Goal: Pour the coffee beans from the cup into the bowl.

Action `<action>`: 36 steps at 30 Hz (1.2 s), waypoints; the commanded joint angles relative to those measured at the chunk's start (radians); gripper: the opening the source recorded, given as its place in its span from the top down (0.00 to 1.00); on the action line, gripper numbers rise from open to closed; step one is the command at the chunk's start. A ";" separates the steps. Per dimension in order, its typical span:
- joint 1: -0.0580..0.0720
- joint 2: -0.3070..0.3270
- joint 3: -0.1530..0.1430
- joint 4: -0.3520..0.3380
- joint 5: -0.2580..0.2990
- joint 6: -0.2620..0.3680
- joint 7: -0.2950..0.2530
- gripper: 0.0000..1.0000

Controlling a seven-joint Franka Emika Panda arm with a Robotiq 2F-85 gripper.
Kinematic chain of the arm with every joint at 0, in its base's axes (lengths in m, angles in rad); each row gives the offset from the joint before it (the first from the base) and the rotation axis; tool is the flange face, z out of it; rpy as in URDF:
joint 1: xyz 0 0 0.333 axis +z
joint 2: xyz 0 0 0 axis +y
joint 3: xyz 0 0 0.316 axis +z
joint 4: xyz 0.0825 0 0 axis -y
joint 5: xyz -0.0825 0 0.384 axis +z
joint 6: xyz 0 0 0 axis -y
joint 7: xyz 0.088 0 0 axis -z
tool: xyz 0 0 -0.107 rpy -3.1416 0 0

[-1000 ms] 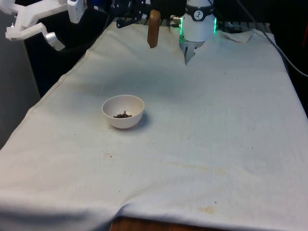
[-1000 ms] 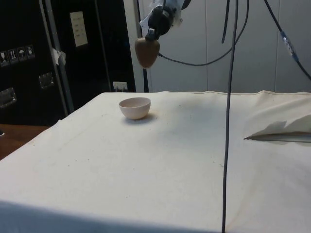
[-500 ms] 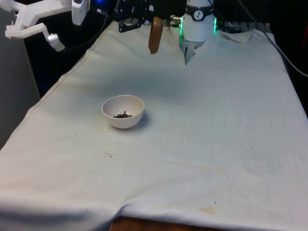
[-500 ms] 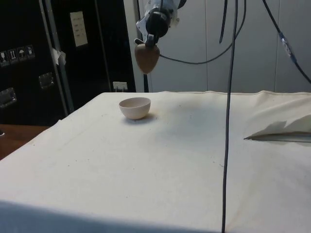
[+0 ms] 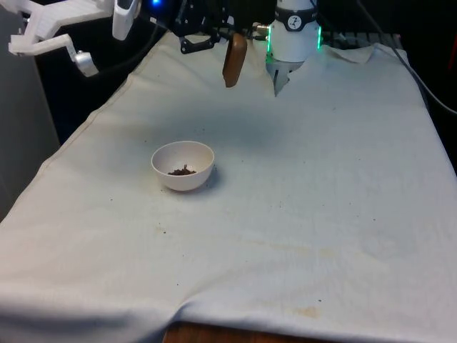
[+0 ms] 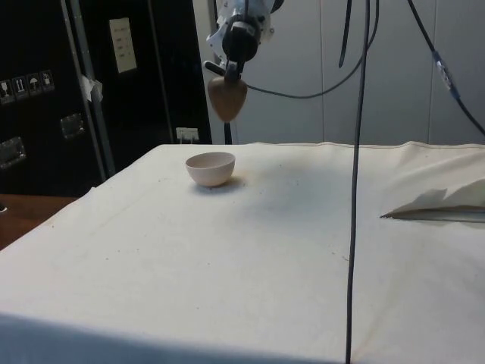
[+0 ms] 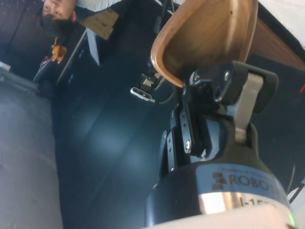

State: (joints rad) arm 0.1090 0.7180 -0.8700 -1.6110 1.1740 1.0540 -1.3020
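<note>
A brown wooden cup (image 5: 233, 59) hangs tipped in the air above the far part of the table, and my gripper (image 5: 223, 34) is shut on its rim. In the side view the cup (image 6: 227, 97) hangs above and slightly to the right of the bowl. The wrist view looks into the cup's (image 7: 209, 33) hollow, where no beans are visible, with my fingers (image 7: 238, 102) clamped on its edge. A white bowl (image 5: 183, 165) stands on the cloth towards the front view's left, with a small heap of dark coffee beans (image 5: 182, 171) in its bottom. From the side the bowl (image 6: 211, 167) sits near the table's far edge.
A white cloth (image 5: 307, 200) covers the table, with a fold raised at its far end (image 6: 439, 205). A black cable (image 6: 355, 152) hangs down in front of the side camera. A person (image 7: 59, 12) shows in a corner of the wrist view.
The gripper has carried the cup towards the front view's right and a little lower. The cup has tilted further. Bowl and beans have not moved.
</note>
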 commanded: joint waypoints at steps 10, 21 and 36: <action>0.045 -0.012 -0.008 -0.015 -0.034 0.067 0.004 0.98; 0.067 -0.020 0.009 -0.017 -0.071 0.121 0.006 0.98; 0.091 -0.030 0.039 -0.021 -0.127 0.196 0.017 0.98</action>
State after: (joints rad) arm 0.1810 0.6980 -0.8170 -1.6160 1.0480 1.2240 -1.2890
